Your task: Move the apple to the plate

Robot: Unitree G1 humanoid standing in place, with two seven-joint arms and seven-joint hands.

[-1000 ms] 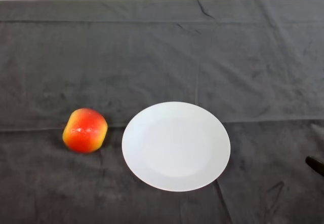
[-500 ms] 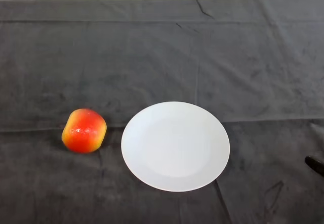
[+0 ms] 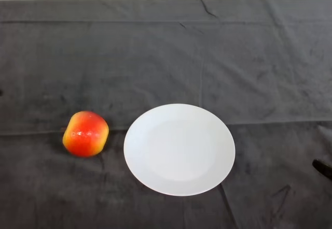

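- Showing a red-and-yellow apple [image 3: 86,133] at the left of the head view, resting on the dark cloth [image 3: 155,58] that is covering the table.
- Sitting off the plate, just beside its left rim, with a narrow strip of cloth showing between the two; glinting with small highlights on the red flank.
- Lying flat right of the apple, near the middle of the view: a round white plate [image 3: 179,149], its plain face showing all over.
- Running across the cloth behind both: a long horizontal crease, passing about level with the plate's far rim, with another fold farther back and a vertical one above the plate.
- Poking in at the right edge, well apart from the plate: a small dark shape [image 3: 322,168], too cut off to identify.
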